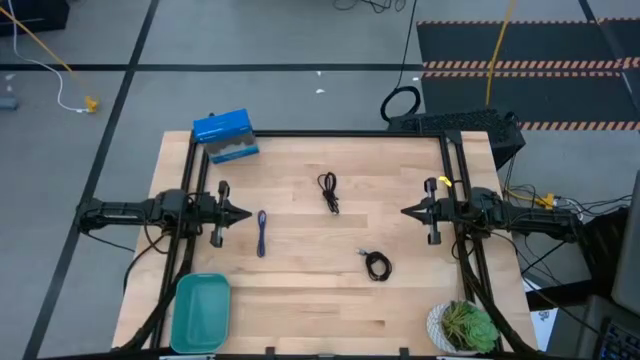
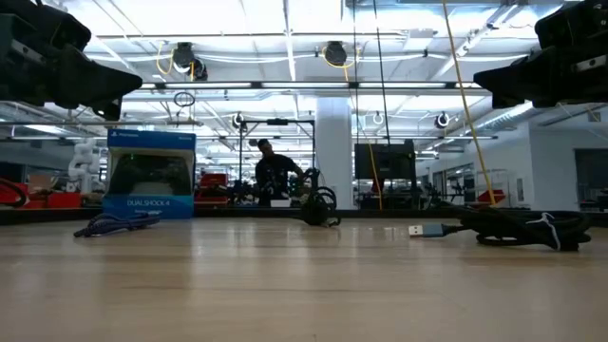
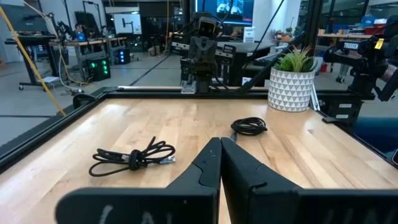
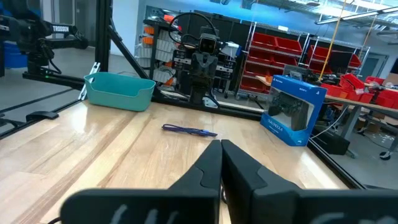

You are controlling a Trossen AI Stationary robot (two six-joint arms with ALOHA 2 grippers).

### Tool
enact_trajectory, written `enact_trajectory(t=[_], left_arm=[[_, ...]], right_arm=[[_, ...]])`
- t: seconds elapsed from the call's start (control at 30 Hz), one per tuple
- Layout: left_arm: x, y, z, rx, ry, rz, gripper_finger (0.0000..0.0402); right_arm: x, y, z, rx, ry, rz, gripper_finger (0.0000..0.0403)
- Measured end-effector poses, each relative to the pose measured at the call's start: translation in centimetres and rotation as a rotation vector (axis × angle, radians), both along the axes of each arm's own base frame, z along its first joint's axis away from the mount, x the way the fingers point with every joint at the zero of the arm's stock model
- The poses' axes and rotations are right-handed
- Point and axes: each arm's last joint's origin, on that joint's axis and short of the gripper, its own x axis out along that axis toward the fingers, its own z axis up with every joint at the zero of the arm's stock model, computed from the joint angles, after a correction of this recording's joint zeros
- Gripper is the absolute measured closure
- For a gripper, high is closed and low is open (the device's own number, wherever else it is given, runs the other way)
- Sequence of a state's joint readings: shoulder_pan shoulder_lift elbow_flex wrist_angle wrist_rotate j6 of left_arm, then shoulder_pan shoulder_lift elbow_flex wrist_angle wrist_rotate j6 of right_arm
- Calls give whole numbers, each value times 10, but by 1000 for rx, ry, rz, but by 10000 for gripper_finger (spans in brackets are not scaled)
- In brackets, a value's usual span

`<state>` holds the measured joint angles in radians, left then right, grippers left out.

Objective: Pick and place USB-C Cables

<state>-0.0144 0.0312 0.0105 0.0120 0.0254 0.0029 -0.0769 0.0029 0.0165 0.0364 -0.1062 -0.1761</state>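
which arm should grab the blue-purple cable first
Left, probably. The thin blue-purple bundled cable lies just in front of the left gripper, while the right gripper sits across the wooden table. Both grippers are shut and hold nothing.

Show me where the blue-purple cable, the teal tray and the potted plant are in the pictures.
Blue-purple cable point(image 1: 261, 233), high view, on the middle of its thin bundle.
Teal tray point(image 1: 181, 312), high view, on its left rim.
Potted plant point(image 3: 290, 88), left wrist view, on the white patterned pot.
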Motion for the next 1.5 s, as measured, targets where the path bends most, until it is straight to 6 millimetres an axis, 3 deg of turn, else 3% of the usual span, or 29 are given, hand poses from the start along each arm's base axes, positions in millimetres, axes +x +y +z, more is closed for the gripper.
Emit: enact_trajectory(t=[1.2,1.5], left_arm=[[0,0,0,0,0,0,394],[0,0,0,0,0,0,394]], right_arm=[[0,0,0,0,0,0,403],[-1,0,10,52,-103,5,403]])
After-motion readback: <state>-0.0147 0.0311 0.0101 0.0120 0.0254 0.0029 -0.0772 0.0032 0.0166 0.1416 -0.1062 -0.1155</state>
